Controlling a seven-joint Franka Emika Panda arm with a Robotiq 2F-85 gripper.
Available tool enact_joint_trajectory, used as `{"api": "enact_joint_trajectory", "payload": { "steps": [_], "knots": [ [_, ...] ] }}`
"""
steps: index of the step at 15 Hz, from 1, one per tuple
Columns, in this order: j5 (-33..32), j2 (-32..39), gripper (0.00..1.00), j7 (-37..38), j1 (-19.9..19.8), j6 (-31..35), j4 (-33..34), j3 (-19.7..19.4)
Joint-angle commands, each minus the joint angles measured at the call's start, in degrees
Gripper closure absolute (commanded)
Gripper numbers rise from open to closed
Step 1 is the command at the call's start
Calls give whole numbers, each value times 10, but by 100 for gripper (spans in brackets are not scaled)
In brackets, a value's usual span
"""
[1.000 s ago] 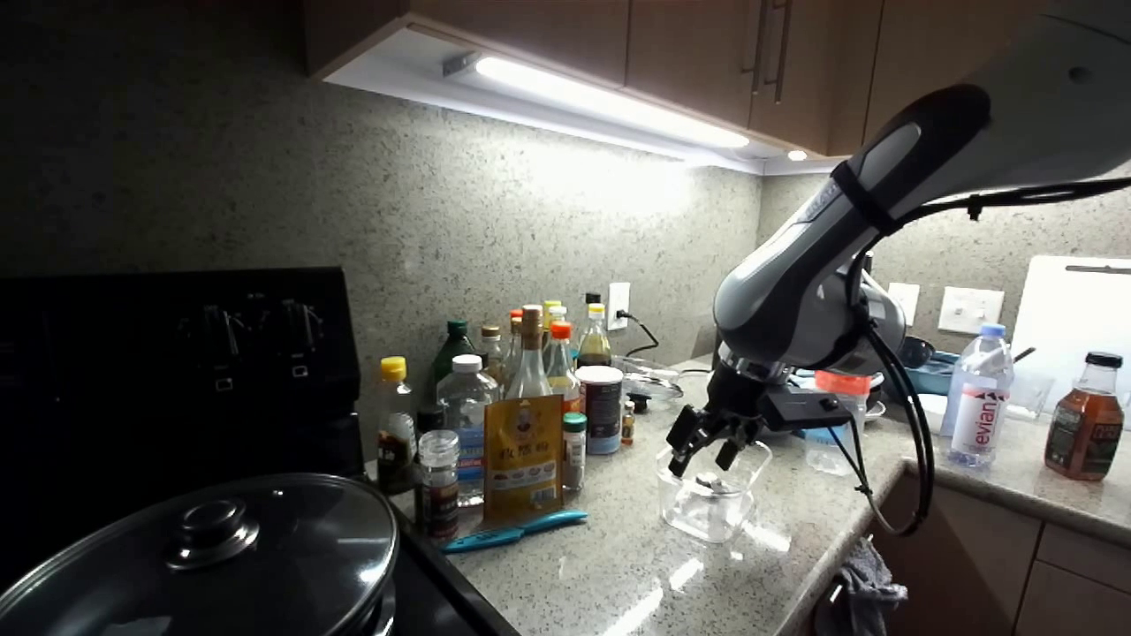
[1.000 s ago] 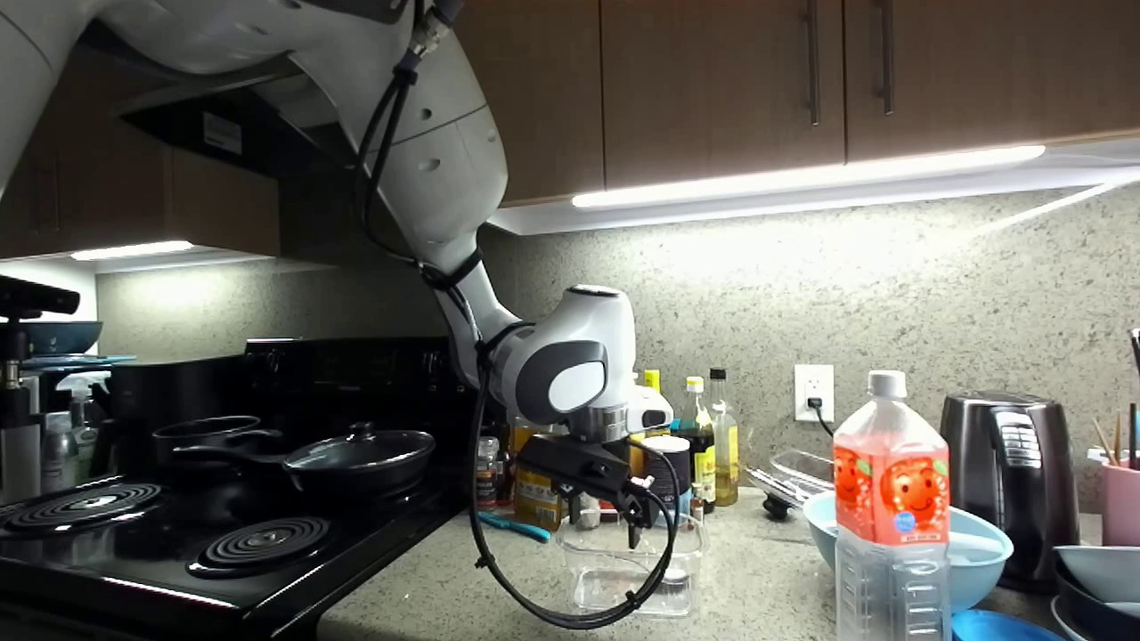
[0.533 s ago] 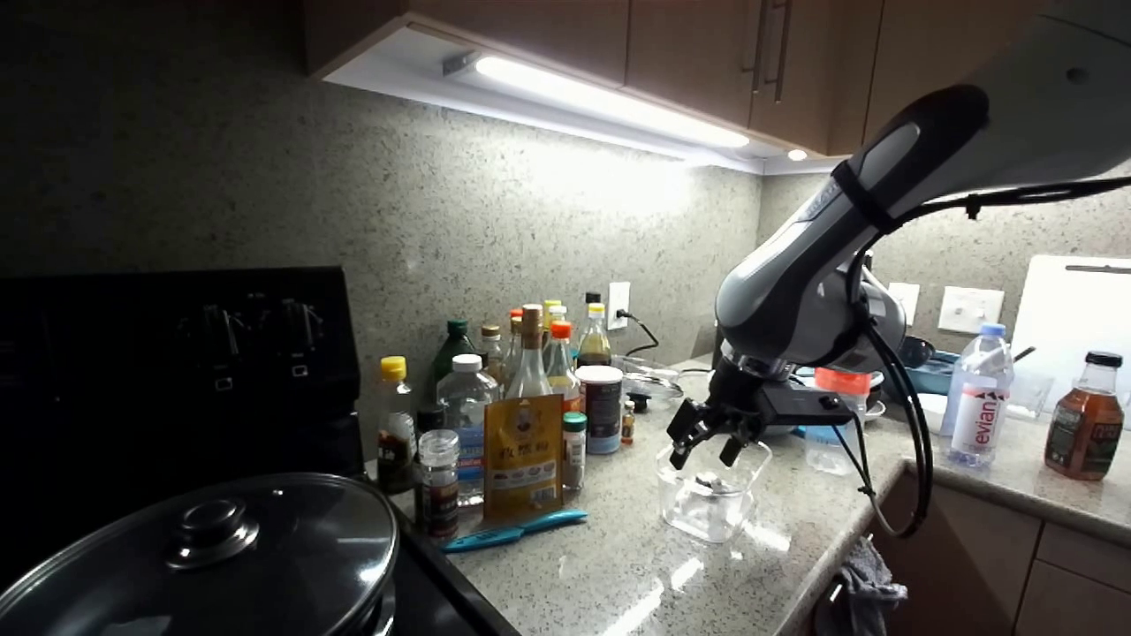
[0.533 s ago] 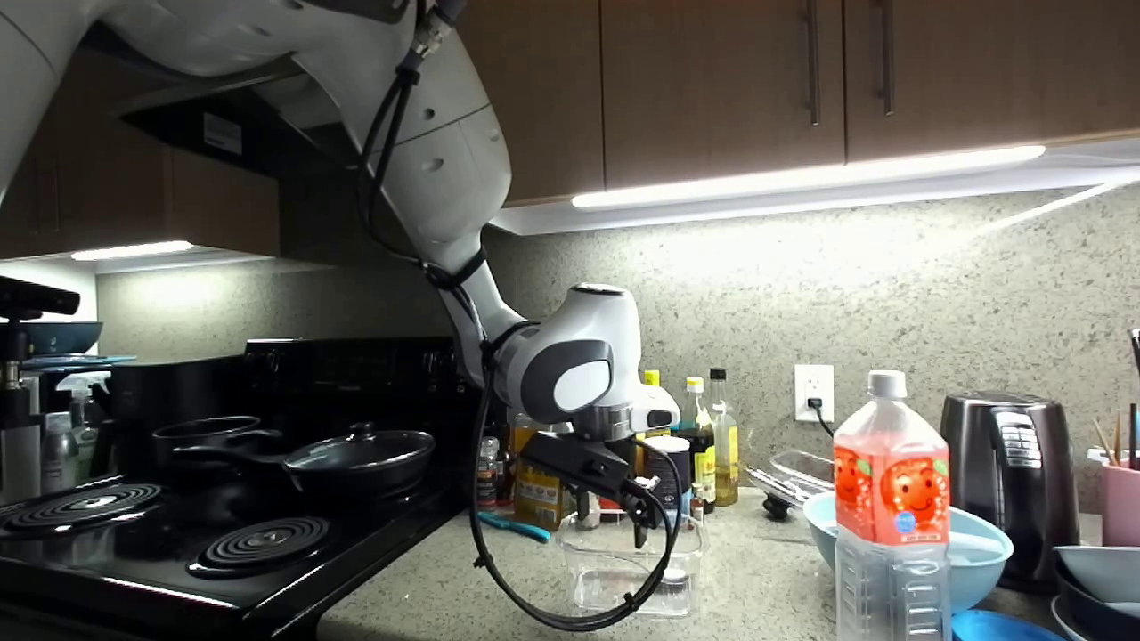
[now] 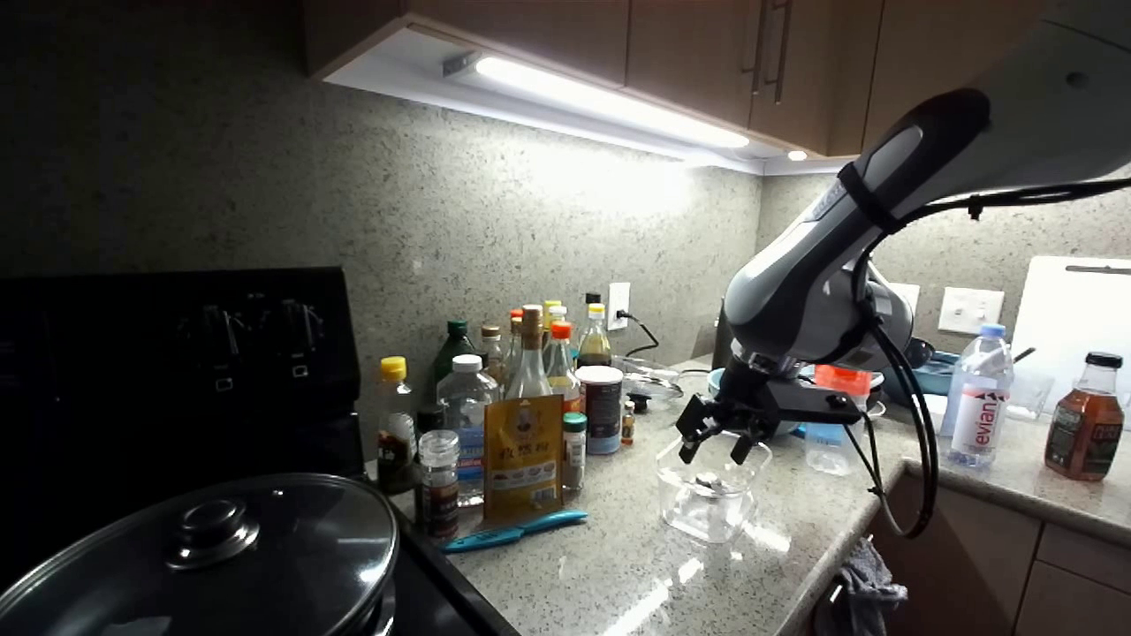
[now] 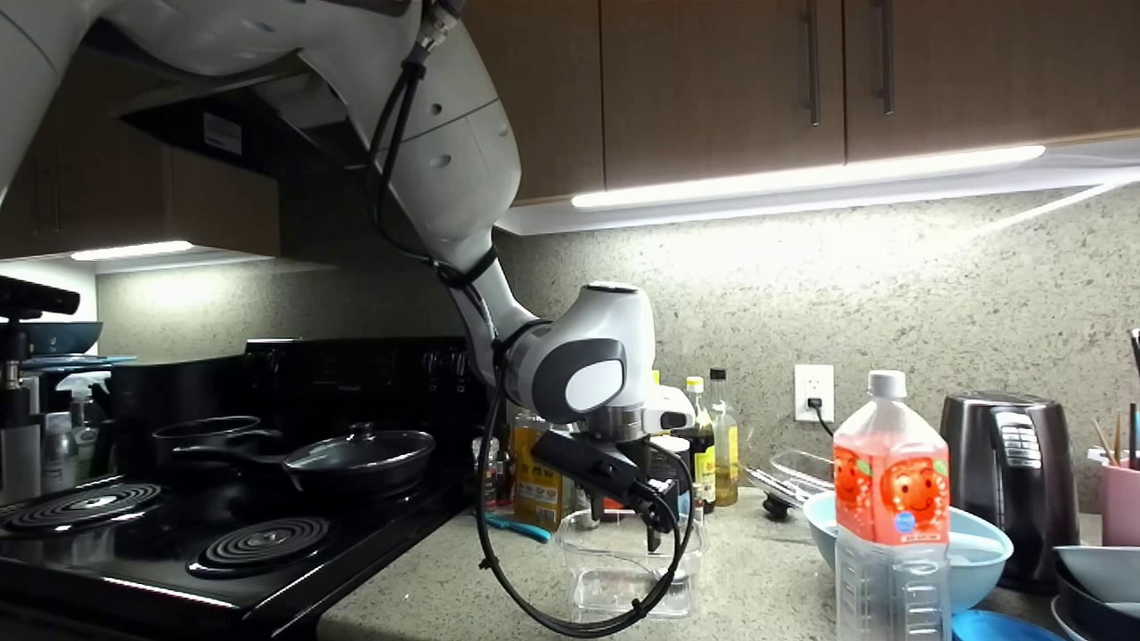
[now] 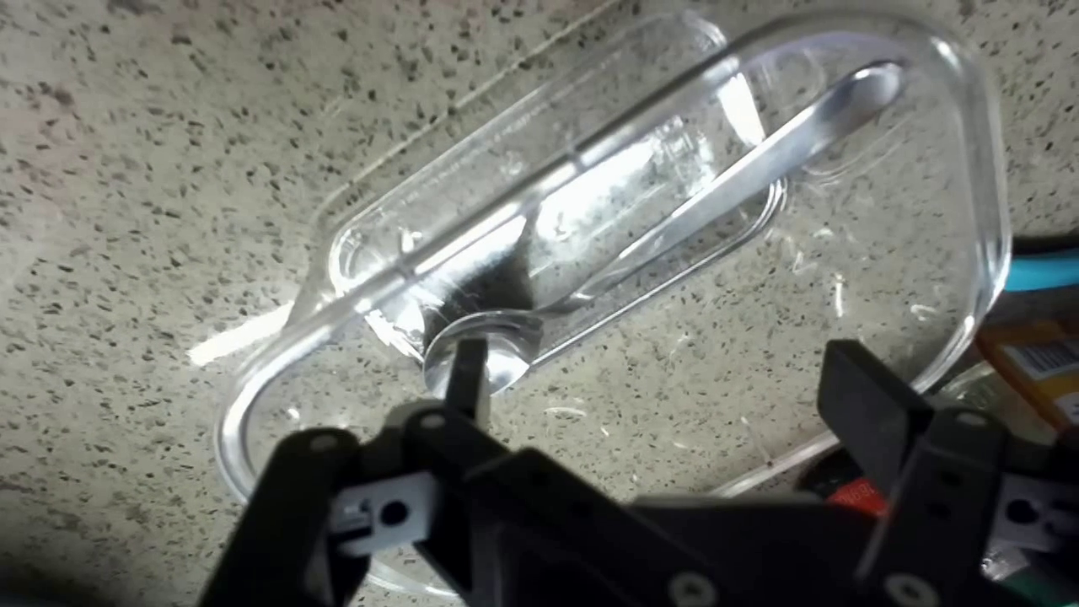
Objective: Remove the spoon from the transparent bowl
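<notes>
The transparent bowl (image 7: pixel 990 219) stands on the speckled counter; it also shows in both exterior views (image 5: pixel 707 521) (image 6: pixel 632 598). The slim silvery spoon (image 7: pixel 750 179) lies inside it. In the wrist view its scoop is at the lower left and its handle slants up right towards the bowl's far corner. In an exterior view only a small shiny part of the spoon (image 5: pixel 709 482) shows through the clear wall. My gripper (image 7: pixel 653 362) is open and empty, with its fingers wide apart. It hangs over the bowl in both exterior views (image 5: pixel 714 455) (image 6: pixel 625 527). In the wrist view the left finger overlaps the scoop.
A teal-handled utensil (image 5: pixel 521 533) lies beside the bowl. A yellow pouch (image 5: pixel 523 459) and several bottles stand behind it. A lidded pan (image 5: pixel 292 548) is on the stove. A light blue bowl (image 6: pixel 978 556) and a large plastic bottle (image 6: pixel 891 499) stand off to one side.
My open gripper has shifted slightly to the right in both exterior views, and slightly up in an exterior view. The transparent bowl and the spoon have not visibly moved.
</notes>
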Motion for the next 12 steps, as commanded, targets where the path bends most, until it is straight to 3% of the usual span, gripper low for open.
{"api": "enact_joint_trajectory", "payload": {
  "steps": [1, 7, 8, 10, 12],
  "knots": [
    [5, 6, 0, -8, -10, -30, 8, 12],
    [-11, 38, 0, 4, -1, -66, 20, 4],
    [-12, 39, 25, 8, -1, -67, 23, 2],
    [-11, 41, 32, 9, -2, -64, 27, 1],
    [-6, 42, 47, 7, -4, -62, 30, 2]
  ]
}}
